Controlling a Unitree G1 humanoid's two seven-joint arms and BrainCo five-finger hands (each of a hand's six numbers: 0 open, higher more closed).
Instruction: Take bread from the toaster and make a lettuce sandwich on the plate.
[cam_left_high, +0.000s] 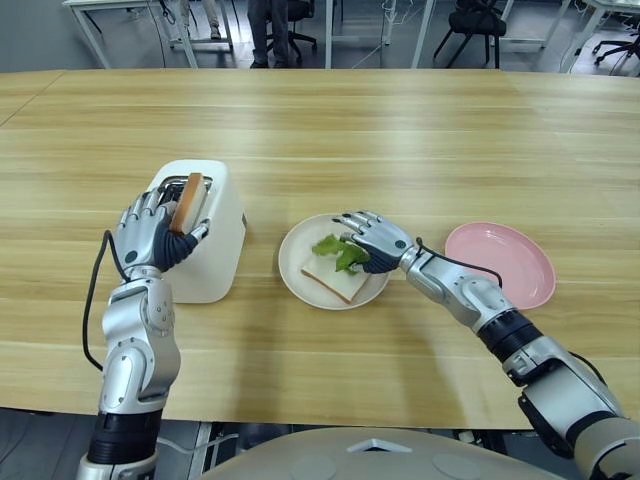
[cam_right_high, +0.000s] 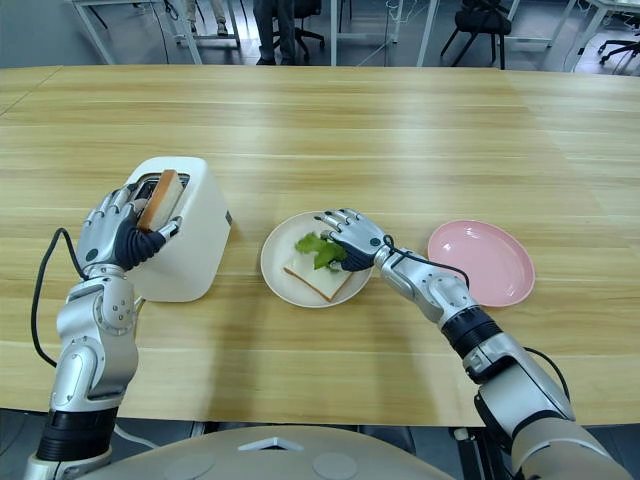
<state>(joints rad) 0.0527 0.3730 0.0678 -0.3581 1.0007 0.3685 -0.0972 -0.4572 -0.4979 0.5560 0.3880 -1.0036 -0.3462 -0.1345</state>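
The toast (cam_left_high: 188, 203) sticks up out of the toaster (cam_left_high: 218, 255), and the left hand (cam_left_high: 150, 238) has its fingers open around it. At 3 o'clock from the toaster is the white plate (cam_left_high: 296, 272). Bread (cam_left_high: 335, 281) lies on it with lettuce (cam_left_high: 327, 245) on top. The right hand (cam_left_high: 380, 240) has its fingers open at the lettuce. A pink plate (cam_left_high: 500, 262) sits at 3 o'clock from the white plate, apart from it. All rest on the wood surface (cam_left_high: 350, 130).

The toaster (cam_left_high: 222, 245) holds an upright browned slice (cam_left_high: 188, 203); lettuce (cam_left_high: 328, 245) tops a pale slice (cam_left_high: 335, 282) on the plate (cam_left_high: 290, 262).
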